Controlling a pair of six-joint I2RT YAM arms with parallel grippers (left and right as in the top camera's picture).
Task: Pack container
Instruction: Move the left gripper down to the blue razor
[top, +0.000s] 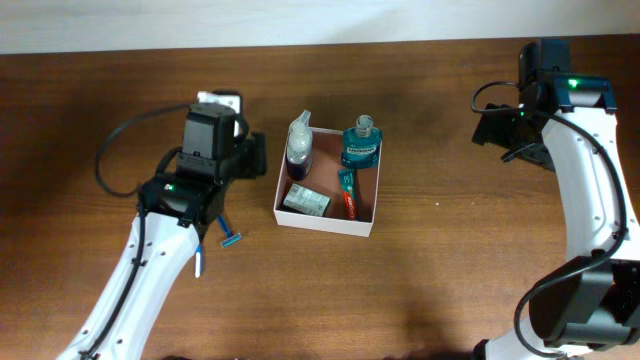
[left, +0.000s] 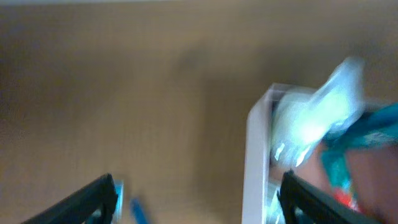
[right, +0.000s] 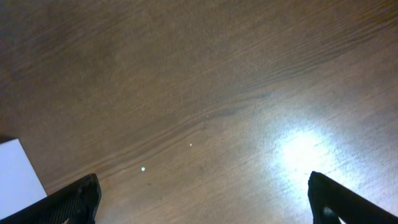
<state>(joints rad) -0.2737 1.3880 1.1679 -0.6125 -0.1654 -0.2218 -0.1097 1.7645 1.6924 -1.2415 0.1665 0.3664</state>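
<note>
Judging from the overhead view, we place the box mid-desk, already holding a spray bottle, a teal bottle, a tube and a small carton. The left pincer sits just beside the box's left wall, at its far end, open with nothing between its fingers. A blue razor lies loose on the desk, near the box's near-left corner; beside it a slim blue-and-white piece, perhaps a toothbrush, is half hidden under the left arm. Both lie back from the left pincer, toward that arm's base, their long axes running roughly near to far, the razor a little slanted. The right pincer is open too, over bare wood well to the right of the box, so we judge the left arm the nearer for either piece. Only the overhead view clearly gives us the box's contents and the razor's lie. The left wrist view is blurred, showing the white wall and a blue streak. The right wrist view shows only a white corner, probably the box.
</note>
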